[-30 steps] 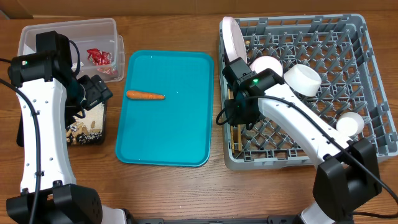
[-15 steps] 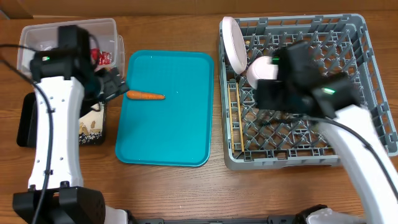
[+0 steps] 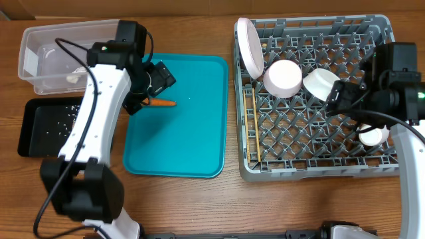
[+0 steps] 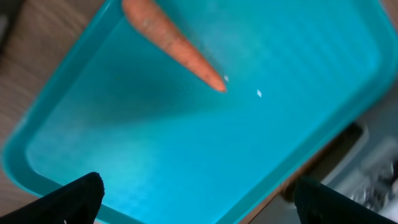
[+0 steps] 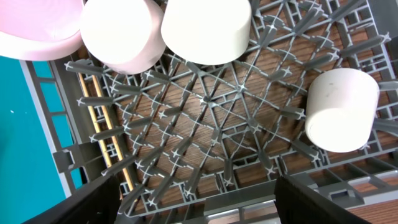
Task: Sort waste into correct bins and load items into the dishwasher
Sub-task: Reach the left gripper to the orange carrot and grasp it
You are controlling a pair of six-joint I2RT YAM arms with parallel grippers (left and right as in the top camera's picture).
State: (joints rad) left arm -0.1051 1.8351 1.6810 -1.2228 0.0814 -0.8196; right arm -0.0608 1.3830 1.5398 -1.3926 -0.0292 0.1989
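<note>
The orange carrot (image 3: 158, 103) lies on the teal tray (image 3: 192, 146), near its upper left. My left gripper (image 4: 199, 208) hovers open over the tray with nothing between its fingers; the carrot (image 4: 174, 40) is just ahead of it. In the grey dish rack (image 3: 392, 40) stand a plate (image 3: 249, 46), two bowls (image 3: 285, 76) (image 3: 323, 83) and a cup (image 3: 372, 135). Chopsticks (image 3: 254, 129) lie along its left side. My right gripper (image 5: 205, 205) is open and empty above the rack floor, with the cup (image 5: 342, 109) to its right.
The clear tub (image 3: 40, 56) sits at the back left with a white wad (image 3: 73, 78) inside. The black tray (image 3: 33, 133) in front of it holds white crumbs. My left arm (image 3: 99, 106) crosses between these bins and the teal tray.
My left arm swung from the black tray to above the teal tray by the carrot. My right arm drew back from the chopsticks to the rack's right side, its jaws opening.
</note>
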